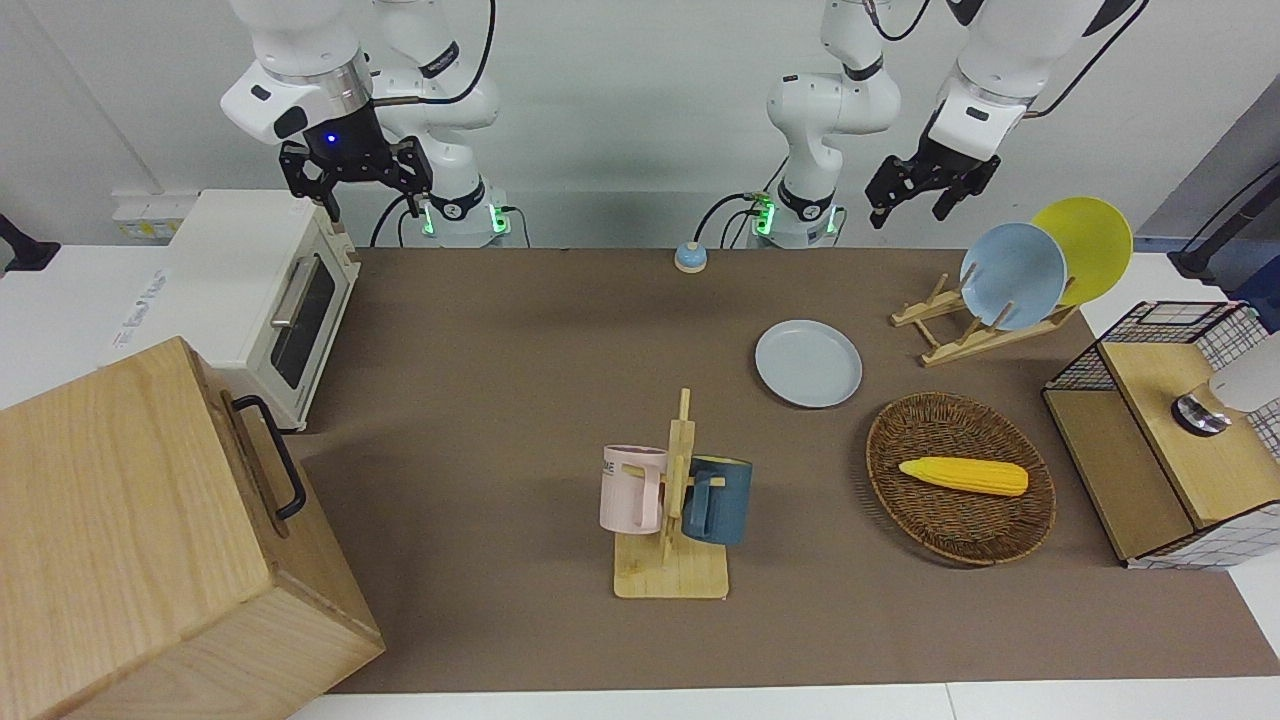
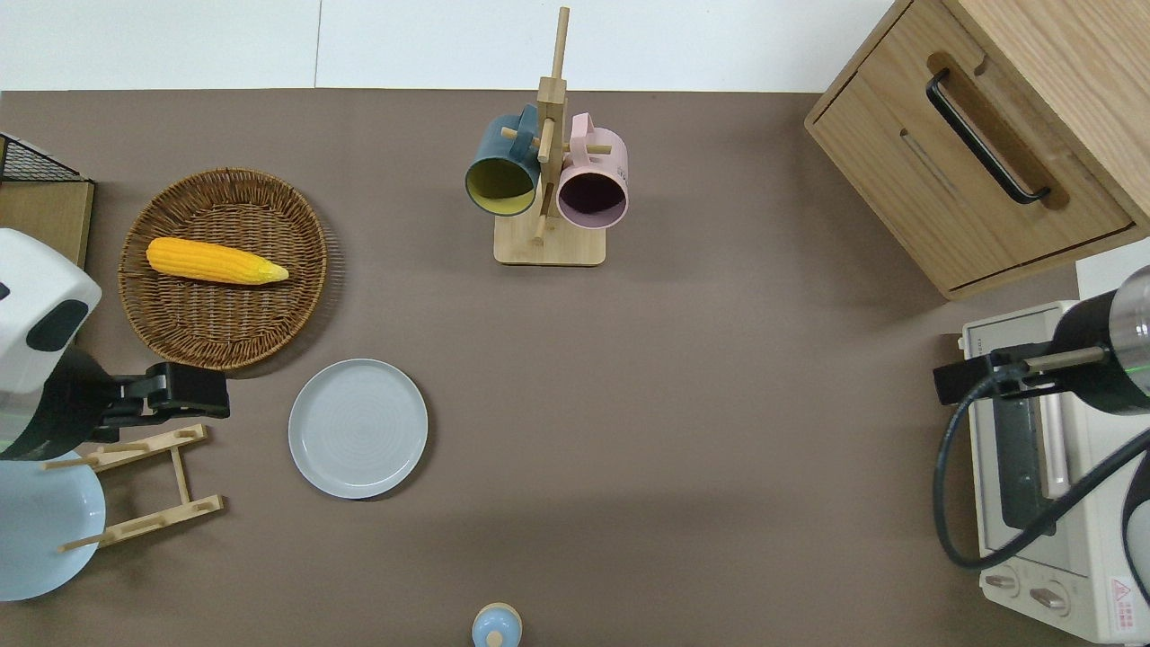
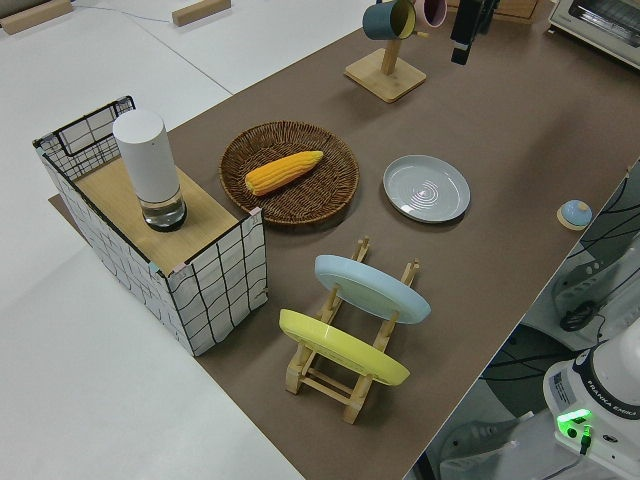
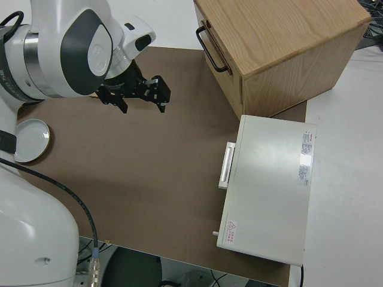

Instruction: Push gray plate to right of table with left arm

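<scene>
Left gripper (image 2: 184,400) hangs in the air with its fingers wide apart and nothing between them, over bare table (image 2: 683,431) between the dish rack (image 2: 144,485) and the wicker basket (image 2: 225,266). Gray plate (image 2: 358,428) lies flat, apart from the gripper, nearer the robots than the basket, toward the left arm's end. The front view shows the parked right gripper (image 1: 355,172), fingers spread wide.

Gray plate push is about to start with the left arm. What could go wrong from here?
1. The left gripper hangs over the wooden dish rack, close to the wicker basket; descending there could clip either one.
2. The gray plate has only a low rim, so the fingers may ride over it instead of pushing.
3. The mug stand with two mugs stands farther from the robots along the way; a skewed push could send the plate toward it.
</scene>
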